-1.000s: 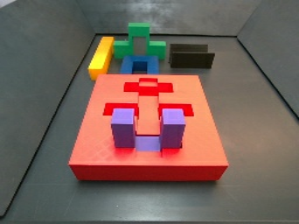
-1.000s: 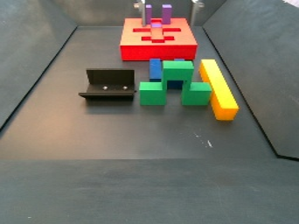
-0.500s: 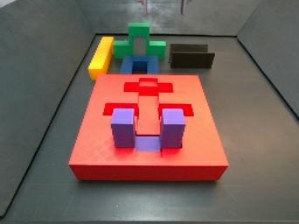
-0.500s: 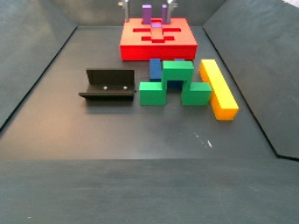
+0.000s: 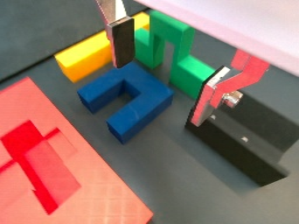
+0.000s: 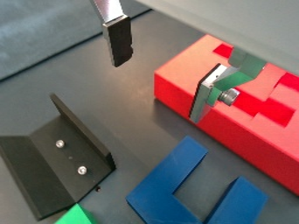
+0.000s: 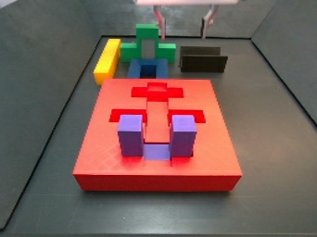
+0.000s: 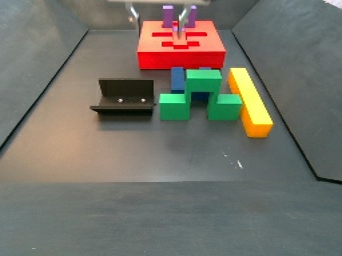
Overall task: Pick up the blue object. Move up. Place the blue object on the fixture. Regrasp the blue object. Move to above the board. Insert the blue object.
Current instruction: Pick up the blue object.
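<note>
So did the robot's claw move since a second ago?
Yes. In a side view the gripper now hangs above the fixture and green block; a second ago it wasn't in view. It came in from above, open and empty.

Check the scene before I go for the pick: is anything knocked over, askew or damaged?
Nothing stands out. The blue object lies flat on the floor beside the green block, the fixture stands upright, and the purple block sits in the board. The gripper hovers open above.

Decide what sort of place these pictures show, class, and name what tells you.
Probably a robot assembly test bench: a walled dark tray holds a red board with cut-outs, a blue object, a fixture, beneath an open gripper.
</note>
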Tool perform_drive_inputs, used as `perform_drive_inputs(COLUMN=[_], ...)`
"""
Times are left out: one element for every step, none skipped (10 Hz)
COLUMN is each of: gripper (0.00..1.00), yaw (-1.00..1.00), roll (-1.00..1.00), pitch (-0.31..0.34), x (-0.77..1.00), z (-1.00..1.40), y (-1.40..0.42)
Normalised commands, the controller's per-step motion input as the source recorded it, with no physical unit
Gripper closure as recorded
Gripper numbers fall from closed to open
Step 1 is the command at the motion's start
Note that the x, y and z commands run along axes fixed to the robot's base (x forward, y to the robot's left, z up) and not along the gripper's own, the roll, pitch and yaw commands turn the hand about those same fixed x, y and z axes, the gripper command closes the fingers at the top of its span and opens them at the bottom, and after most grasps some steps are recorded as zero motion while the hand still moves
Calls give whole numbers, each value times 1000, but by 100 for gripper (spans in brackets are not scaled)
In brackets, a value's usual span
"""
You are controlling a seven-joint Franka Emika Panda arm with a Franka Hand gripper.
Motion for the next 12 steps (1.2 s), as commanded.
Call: perform_drive_inputs(gripper=[0,0,0,0,0,0,0,0,0,0,0,0], yaw=[0,0,-63,-46,0,0,29,6,0,0,0,0], roll=[114,156,77,70,81,151,169,184,200,160,89,106], pitch=[-100,-70,-16,-11,-26,-24,-24,-36,-49,-50,-83,-110], x=[17,-163,-380,-289,-57,0,0,-17,-191,-409,-326,-146], z=[-794,-900,-586,-391,-311,-317,-223,-157,-189,-134,-171,-349], y=[-106,-340,-414,-337,-171,0,26,154,146,146,0,-74])
